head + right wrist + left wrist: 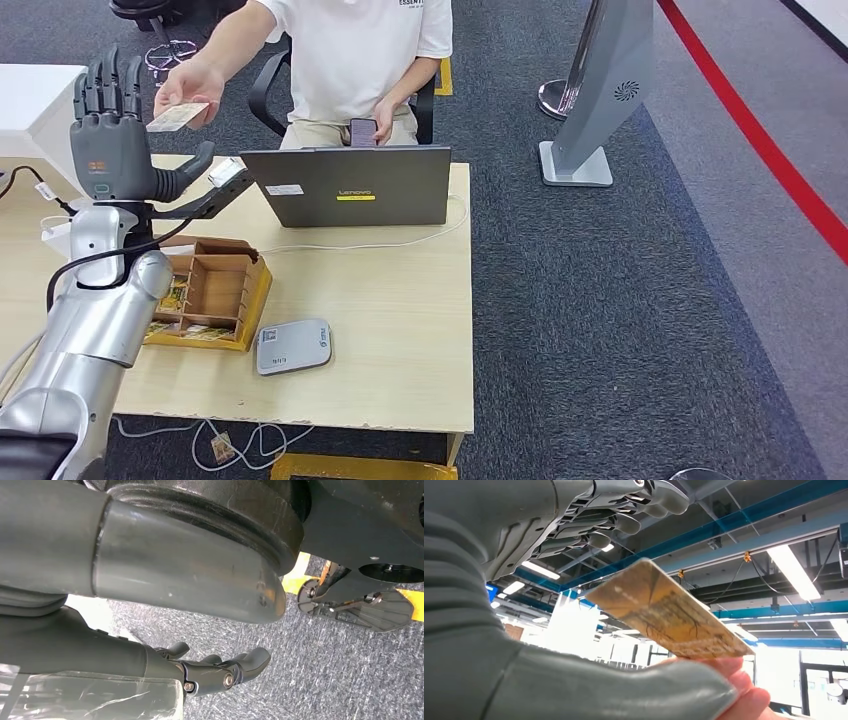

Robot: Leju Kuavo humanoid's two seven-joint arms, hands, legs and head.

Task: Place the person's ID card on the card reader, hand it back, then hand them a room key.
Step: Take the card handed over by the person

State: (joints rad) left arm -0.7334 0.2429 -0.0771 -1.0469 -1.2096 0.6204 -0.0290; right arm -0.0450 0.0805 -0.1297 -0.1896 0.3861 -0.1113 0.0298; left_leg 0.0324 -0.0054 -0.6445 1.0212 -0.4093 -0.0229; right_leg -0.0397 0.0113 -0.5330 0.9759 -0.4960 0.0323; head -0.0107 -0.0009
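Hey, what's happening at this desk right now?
A seated person holds out an ID card toward the robot's raised left hand, which is open beside the card and not gripping it. The card reader lies on the table in front of a laptop. The right hand hangs down by the floor, holding nothing.

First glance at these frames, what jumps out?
The left hand, raised open at the table's far left, meets a person's hand holding out the ID card; up close, the card sits between thumb and fingers, ungripped. On the table lie the grey card reader, a wooden box and a laptop.
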